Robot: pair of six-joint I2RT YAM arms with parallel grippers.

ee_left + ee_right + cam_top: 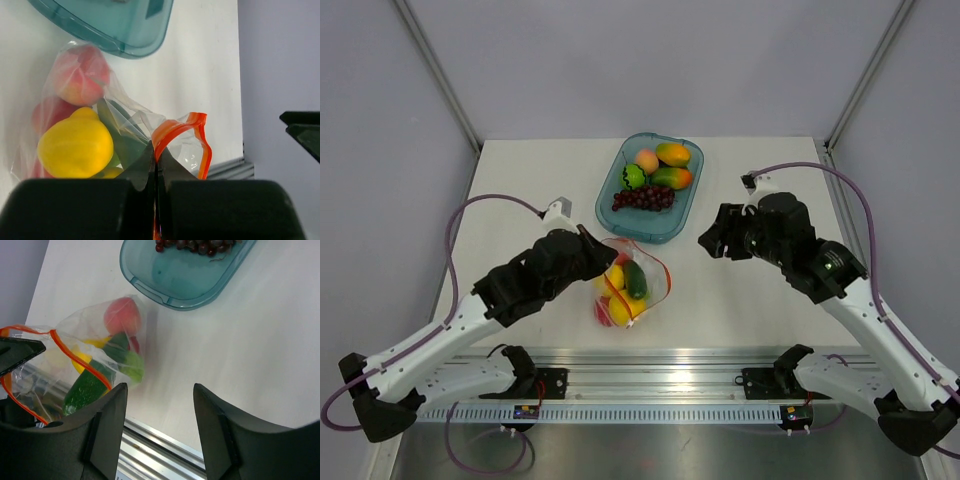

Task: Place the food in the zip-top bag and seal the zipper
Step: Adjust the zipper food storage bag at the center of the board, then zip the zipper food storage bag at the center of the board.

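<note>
The zip-top bag (632,287) lies on the table in front of the tray, holding a yellow lemon (75,147), a dark green cucumber (87,387), a red-pink fruit (121,312) and other red pieces. Its red-orange zipper (180,131) stands up in an open loop. My left gripper (156,156) is shut on one end of the zipper, at the bag's left corner (607,256). My right gripper (160,390) is open and empty, hovering right of the bag (712,242). A peach (646,160) and a small watermelon (633,176) lie in the tray.
The translucent blue tray (668,228) sits behind the bag, with purple grapes (643,198) and two orange-green mangoes (672,153) in it. The metal rail (660,380) runs along the table's near edge. Grey walls close in the left, right and back.
</note>
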